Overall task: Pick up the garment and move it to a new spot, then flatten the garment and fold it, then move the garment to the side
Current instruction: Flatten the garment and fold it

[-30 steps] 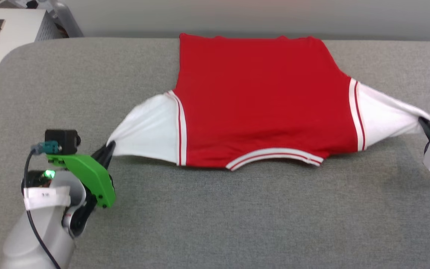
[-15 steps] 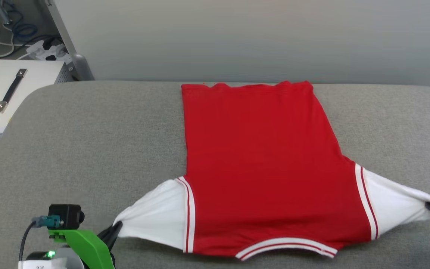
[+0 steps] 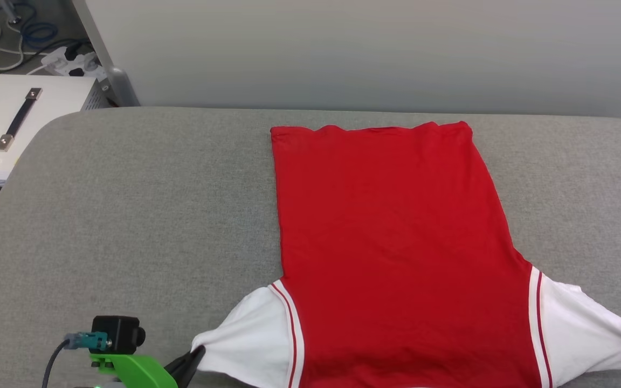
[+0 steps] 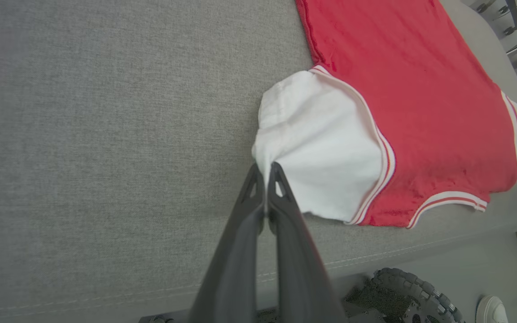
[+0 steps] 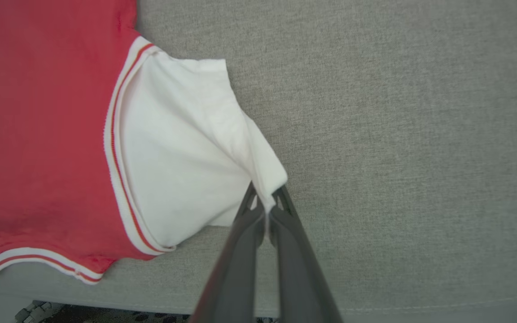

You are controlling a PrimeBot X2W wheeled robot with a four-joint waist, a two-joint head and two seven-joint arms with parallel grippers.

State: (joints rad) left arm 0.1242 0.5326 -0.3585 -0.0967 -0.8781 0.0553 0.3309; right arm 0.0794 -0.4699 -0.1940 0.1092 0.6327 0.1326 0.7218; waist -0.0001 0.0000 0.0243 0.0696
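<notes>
T-shirt, red with white sleeves, lies spread flat on the grey table, with its neck end near the robot. On the left, the left gripper has its two dark fingers pressed together, pinching the tip of the left sleeve. In the middle, the red cloth looks soft, thin and light. I think it will sag and wrinkle, so corners and sleeve tips are good places to hold. On the right, the right gripper pinches the tip of the right sleeve the same way. In the head view the neck band is cut off at the bottom edge, and the side facing down is hidden.
</notes>
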